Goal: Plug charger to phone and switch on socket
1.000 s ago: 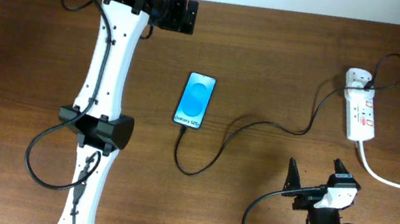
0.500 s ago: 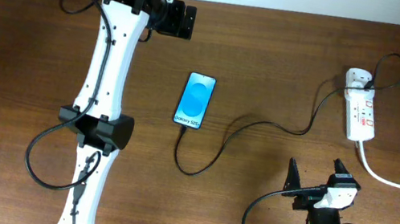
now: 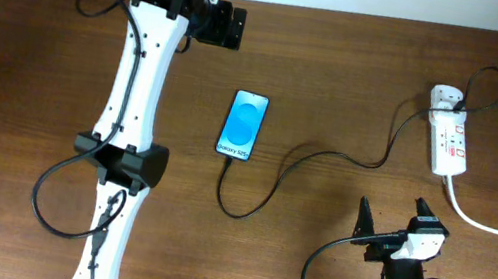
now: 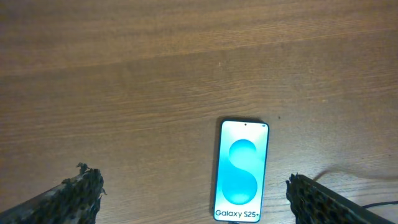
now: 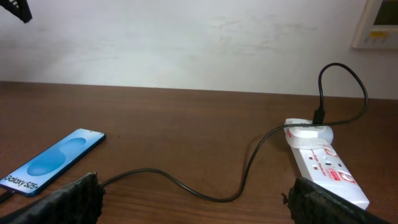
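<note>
So the left gripper (image 4: 193, 183) hangs wide open and empty just past the phone (image 3: 242, 125), and the right gripper (image 3: 390, 219) is spread wide too, holding nothing. The charger (image 3: 327, 158) runs from the phone's bottom end over to the socket (image 3: 449, 143) on the right.

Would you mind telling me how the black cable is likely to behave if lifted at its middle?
The cable would probably sag limply, since it lies in loose curves. It looks thin, so likely light. Its ends reach the phone and the socket, so a firm pull might drag the phone.
</note>
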`<action>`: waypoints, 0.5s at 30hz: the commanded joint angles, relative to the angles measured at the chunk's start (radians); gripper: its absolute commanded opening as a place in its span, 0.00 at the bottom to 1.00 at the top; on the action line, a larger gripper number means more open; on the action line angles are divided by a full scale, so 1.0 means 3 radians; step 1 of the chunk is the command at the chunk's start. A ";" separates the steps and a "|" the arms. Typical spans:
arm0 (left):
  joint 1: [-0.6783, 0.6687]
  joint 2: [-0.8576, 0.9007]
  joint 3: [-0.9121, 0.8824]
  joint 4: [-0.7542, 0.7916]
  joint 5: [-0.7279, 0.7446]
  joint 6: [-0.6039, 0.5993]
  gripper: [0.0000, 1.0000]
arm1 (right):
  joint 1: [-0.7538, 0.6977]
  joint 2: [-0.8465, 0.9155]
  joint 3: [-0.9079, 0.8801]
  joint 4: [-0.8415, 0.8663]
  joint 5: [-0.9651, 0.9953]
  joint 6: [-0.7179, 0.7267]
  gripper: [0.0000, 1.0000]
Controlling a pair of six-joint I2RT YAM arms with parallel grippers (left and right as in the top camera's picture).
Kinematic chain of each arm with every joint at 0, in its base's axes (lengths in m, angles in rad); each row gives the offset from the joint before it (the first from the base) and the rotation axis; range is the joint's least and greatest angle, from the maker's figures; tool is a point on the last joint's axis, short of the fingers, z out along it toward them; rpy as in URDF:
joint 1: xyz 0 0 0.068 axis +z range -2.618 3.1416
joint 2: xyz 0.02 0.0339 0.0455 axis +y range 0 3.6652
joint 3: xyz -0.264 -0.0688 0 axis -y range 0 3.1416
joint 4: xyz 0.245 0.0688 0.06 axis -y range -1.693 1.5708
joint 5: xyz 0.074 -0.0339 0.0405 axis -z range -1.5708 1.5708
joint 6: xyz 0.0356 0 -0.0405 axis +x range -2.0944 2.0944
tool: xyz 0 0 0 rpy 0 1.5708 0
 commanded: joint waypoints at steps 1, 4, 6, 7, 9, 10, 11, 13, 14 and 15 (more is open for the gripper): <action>-0.0070 -0.0337 -0.0031 0.0029 -0.0211 -0.0041 0.99 | 0.0031 -0.0031 -0.0018 -0.0024 0.0017 0.0038 0.99; -0.0070 -0.0566 -0.0385 0.0200 -0.0209 -0.0042 0.99 | 0.0031 -0.0031 -0.0018 -0.0024 0.0017 0.0037 0.98; -0.0070 -0.0882 -0.1025 0.0534 -0.0207 -0.0042 0.99 | 0.0031 -0.0031 -0.0018 -0.0024 0.0017 0.0037 0.98; -0.0070 -0.1001 -0.1270 0.0654 -0.0209 -0.0042 0.99 | 0.0031 -0.0031 -0.0018 -0.0024 0.0017 0.0037 0.98; -0.0070 -0.1242 -0.1745 0.0870 -0.0214 -0.0041 0.99 | 0.0031 -0.0031 -0.0018 -0.0024 0.0017 0.0038 0.98; -0.0070 -0.1349 -0.1938 0.0947 -0.0262 -0.0041 0.99 | 0.0031 -0.0031 -0.0018 -0.0024 0.0017 0.0038 0.98; -0.0070 -0.1466 -0.2143 0.1025 -0.0306 -0.0041 0.99 | 0.0031 -0.0031 -0.0018 -0.0024 0.0018 0.0037 0.99; -0.0069 -0.1765 -0.2621 0.1263 -0.0350 -0.0041 0.99 | 0.0031 -0.0031 -0.0018 -0.0024 0.0017 0.0038 0.98; -0.0069 -0.1837 -0.2734 0.1335 -0.0352 -0.0041 0.99 | 0.0031 -0.0031 -0.0018 -0.0024 0.0018 0.0038 0.99; -0.0069 -0.1923 -0.2857 0.1410 -0.0361 -0.0039 0.99 | 0.0031 -0.0031 -0.0018 -0.0025 0.0017 0.0037 0.98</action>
